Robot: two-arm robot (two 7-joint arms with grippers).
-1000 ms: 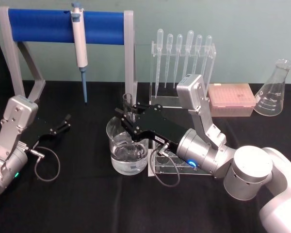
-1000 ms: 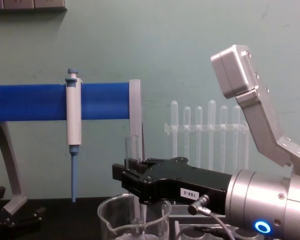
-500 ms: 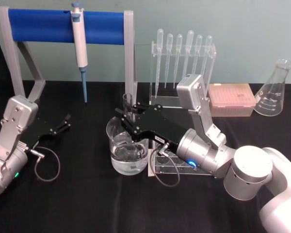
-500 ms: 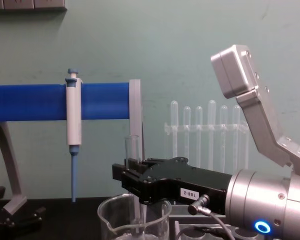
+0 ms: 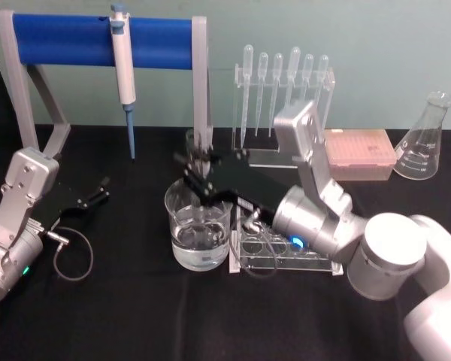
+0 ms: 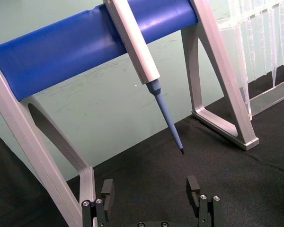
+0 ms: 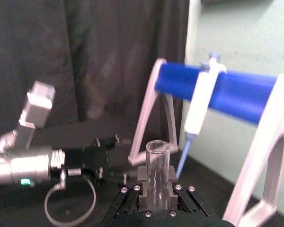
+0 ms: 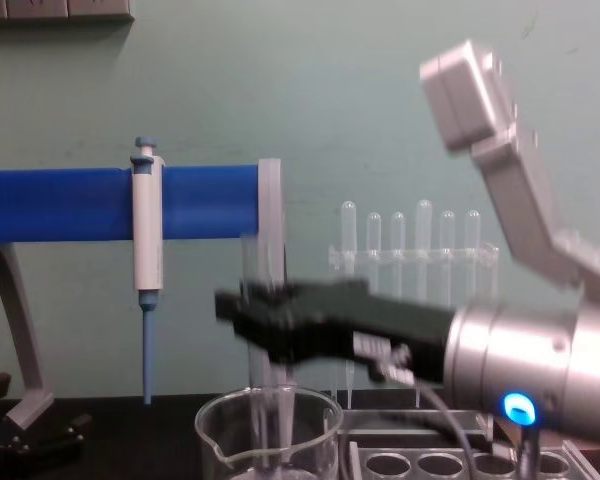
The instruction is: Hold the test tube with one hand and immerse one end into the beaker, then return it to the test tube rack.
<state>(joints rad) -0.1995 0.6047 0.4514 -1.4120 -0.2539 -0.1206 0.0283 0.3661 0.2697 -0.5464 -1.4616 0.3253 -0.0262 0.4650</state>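
The right arm's black flat-jawed gripper (image 5: 198, 179) is clamped on the clear glass round-bottomed test tube (image 7: 157, 174), which stands upright between its jaws with the open mouth up, as the right wrist view shows. The tube's long axis is vertical, and it hangs partly inside the wide clear glass beaker with a pouring spout (image 5: 198, 232), which sits on the black-covered desk (image 5: 128, 316) and holds some clear liquid. In the chest view the tube (image 8: 252, 268) rises above the gripper (image 8: 248, 308), and its lower end is still below the beaker's rim (image 8: 270, 408). The clear acrylic tube rack (image 5: 286, 256) lies just beside the beaker on the robot's right, so I judge the return calls for a short sideways carry with the tube kept upright. The left arm's gripper (image 6: 151, 194) is parked well off to the left, jaws spread and empty.
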